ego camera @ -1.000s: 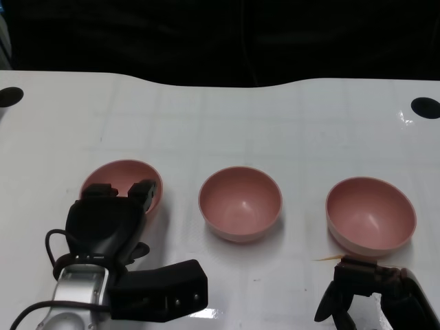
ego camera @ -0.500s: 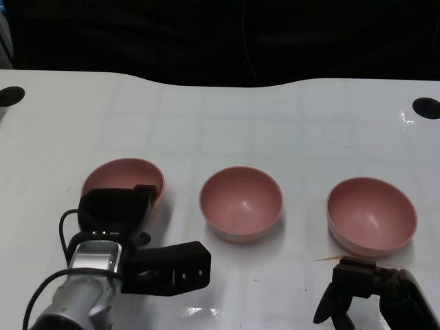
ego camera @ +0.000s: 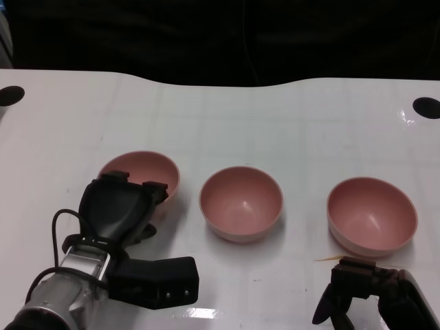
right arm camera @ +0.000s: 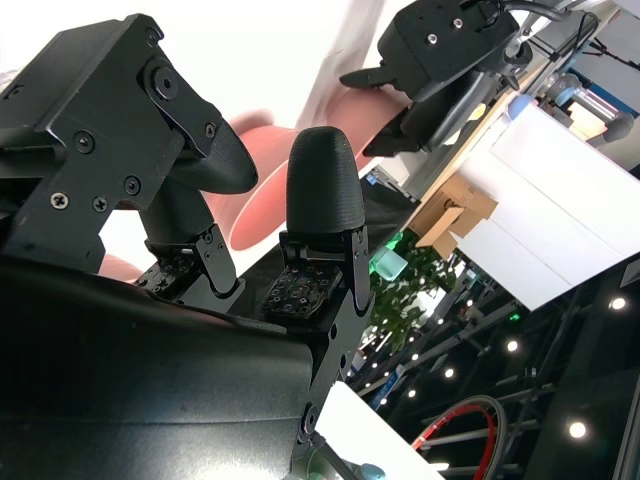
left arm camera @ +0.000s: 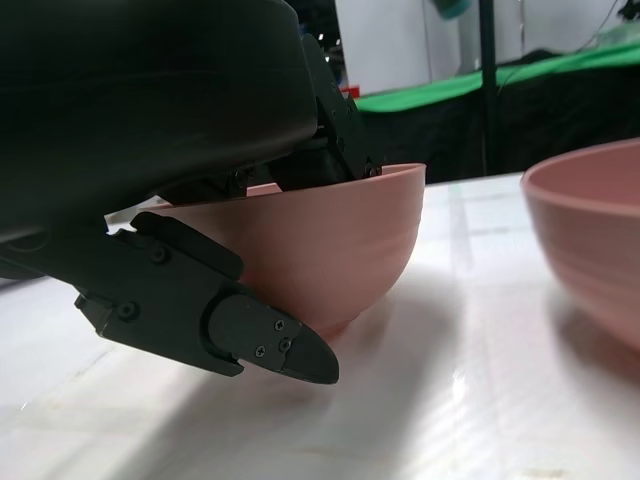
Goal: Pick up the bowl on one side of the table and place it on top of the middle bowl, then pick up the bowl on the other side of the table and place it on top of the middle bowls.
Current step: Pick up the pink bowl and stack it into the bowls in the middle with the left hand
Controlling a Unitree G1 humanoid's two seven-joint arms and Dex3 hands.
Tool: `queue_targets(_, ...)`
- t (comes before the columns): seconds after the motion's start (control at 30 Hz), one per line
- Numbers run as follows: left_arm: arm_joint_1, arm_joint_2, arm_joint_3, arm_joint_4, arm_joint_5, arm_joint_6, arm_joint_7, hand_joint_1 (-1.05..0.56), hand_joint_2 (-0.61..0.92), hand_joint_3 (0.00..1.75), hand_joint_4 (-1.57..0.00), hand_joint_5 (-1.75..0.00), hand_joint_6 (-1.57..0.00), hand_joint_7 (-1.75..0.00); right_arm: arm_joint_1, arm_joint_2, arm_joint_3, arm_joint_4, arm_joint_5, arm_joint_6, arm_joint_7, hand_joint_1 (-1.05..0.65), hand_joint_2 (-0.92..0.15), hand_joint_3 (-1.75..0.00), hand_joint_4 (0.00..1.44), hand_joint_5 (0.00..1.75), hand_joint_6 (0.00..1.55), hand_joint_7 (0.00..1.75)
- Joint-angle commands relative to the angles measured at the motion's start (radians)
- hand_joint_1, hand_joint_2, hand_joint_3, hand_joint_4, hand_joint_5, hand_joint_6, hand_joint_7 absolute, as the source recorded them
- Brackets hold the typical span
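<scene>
Left bowl (ego camera: pixel 148 170) was gripped at near rim by left hand (ego camera: pixel 118 207), shifted right toward middle bowl (ego camera: pixel 240 203). First stacking was judged underway. Right hand (ego camera: pixel 364 292) was idle, empty, near right bowl (ego camera: pixel 371 215).

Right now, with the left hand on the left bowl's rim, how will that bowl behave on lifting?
The left bowl looks thin-walled and rigid, so probably light. Its rounded underside and glossy surface could let it swing or slip in the left hand, which seems to grip one rim edge only.
</scene>
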Motion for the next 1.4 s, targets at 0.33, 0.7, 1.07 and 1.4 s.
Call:
queue_targets(0.33,0.009,0.064,0.031,-0.292,-0.04,-0.1,0.005,-0.24,0.54,0.85,-0.89,-1.75,-0.9,-1.22,-0.006,-0.01,-0.007,0.007,-0.005,-0.006,-0.019,0.02,-0.23,-1.54,0.84,1.75,0.87,1.29)
queue_targets(0.7,-0.008,0.037,0.024,-0.459,-0.136,-0.185,-0.282,-0.22,0.59,0.83,-0.85,-1.74,-0.86,-1.32,-0.003,-0.01,-0.002,-0.003,-0.003,0.007,-0.012,0.01,-0.24,-1.54,0.83,1.75,0.87,1.29)
queue_targets(1.07,-0.028,-0.009,-0.017,-0.339,-0.156,-0.298,-0.369,-0.15,0.57,0.77,-0.84,-1.75,-0.91,-1.15,0.004,-0.008,0.003,-0.014,0.004,0.014,-0.006,0.02,-0.24,-1.52,0.82,1.75,0.86,1.29)
queue_targets(1.4,-0.017,0.016,-0.047,-0.422,-0.06,-0.15,-0.563,-0.62,0.92,0.33,-0.26,-0.31,-0.39,-0.02,0.001,-0.011,0.005,-0.012,0.003,0.01,-0.005,0.01,-0.24,-1.52,0.83,1.75,0.86,1.29)
